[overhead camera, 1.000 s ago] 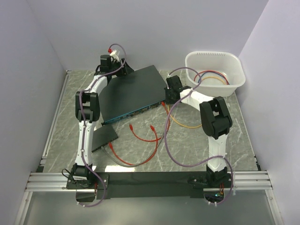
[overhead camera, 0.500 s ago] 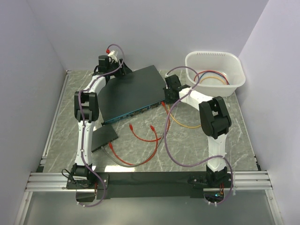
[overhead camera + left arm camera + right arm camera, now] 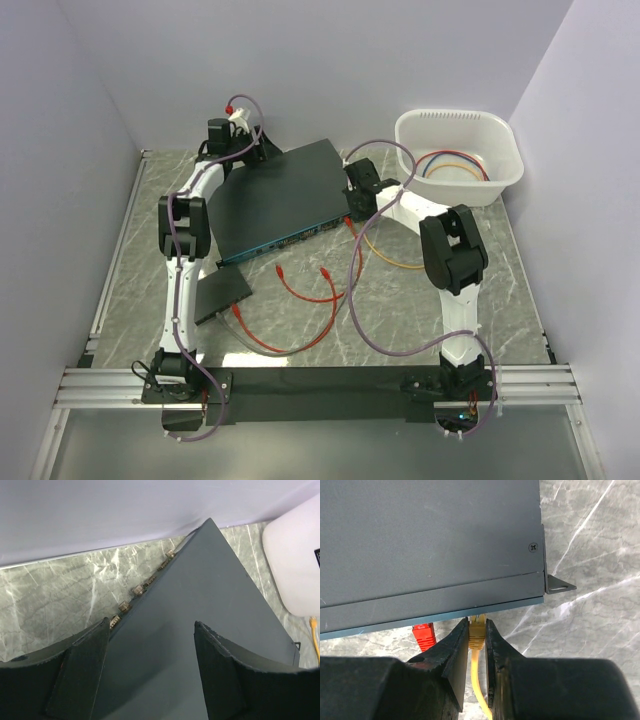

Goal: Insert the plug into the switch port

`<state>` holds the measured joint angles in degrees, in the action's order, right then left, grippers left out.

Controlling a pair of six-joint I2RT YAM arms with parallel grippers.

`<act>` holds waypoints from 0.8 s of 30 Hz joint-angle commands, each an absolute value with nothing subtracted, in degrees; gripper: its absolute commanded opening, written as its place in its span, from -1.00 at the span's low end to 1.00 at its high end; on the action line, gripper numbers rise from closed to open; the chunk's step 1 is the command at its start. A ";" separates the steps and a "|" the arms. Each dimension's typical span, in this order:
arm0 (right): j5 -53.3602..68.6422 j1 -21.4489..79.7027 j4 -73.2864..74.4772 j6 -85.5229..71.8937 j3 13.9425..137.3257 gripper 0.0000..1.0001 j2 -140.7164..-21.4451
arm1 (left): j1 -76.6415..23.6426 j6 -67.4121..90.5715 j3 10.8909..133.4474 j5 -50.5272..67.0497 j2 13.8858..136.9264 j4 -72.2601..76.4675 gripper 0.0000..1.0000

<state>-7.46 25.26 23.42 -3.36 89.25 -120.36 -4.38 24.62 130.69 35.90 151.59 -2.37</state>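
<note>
The switch lies skewed in the middle of the table, its teal front edge facing about five o'clock. The left gripper hangs over the switch's far-left corner, at eleven o'clock from the box's centre. The wrist view shows its jaws spread wide above the dark grey top, one finger by the back edge and the other over the top, clamping nothing. At seven o'clock from the switch a black slab lies flat, and red cables loop at six o'clock.

The right gripper sits at the three o'clock end of the front edge. Its fingers are pressed onto the plug, a yellow one, whose tip meets the teal edge; whether it sits inside a socket cannot be told. A red plug lies just at nine o'clock of it. A yellow cable trails off toward five o'clock, and a white basin stands at two o'clock.
</note>
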 commanded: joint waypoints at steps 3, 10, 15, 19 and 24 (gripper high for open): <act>-4.66 26.72 8.09 -1.32 91.23 -1.00 -117.78 | -4.39 22.59 134.12 41.13 153.90 -4.65 0.53; -3.43 26.37 4.48 -0.97 94.65 -1.00 -118.39 | -4.48 22.24 133.33 43.94 154.77 -4.83 0.45; -1.15 25.05 5.71 -0.53 99.40 -1.00 -120.67 | -4.48 21.71 133.50 42.72 155.74 -5.71 0.37; 4.11 22.68 5.01 -1.40 100.37 -1.00 -120.32 | -4.40 21.88 133.76 42.62 156.61 -5.62 0.35; 8.96 20.13 8.34 -3.34 107.04 -0.71 -123.92 | -3.87 23.64 133.95 43.33 157.06 -4.84 0.34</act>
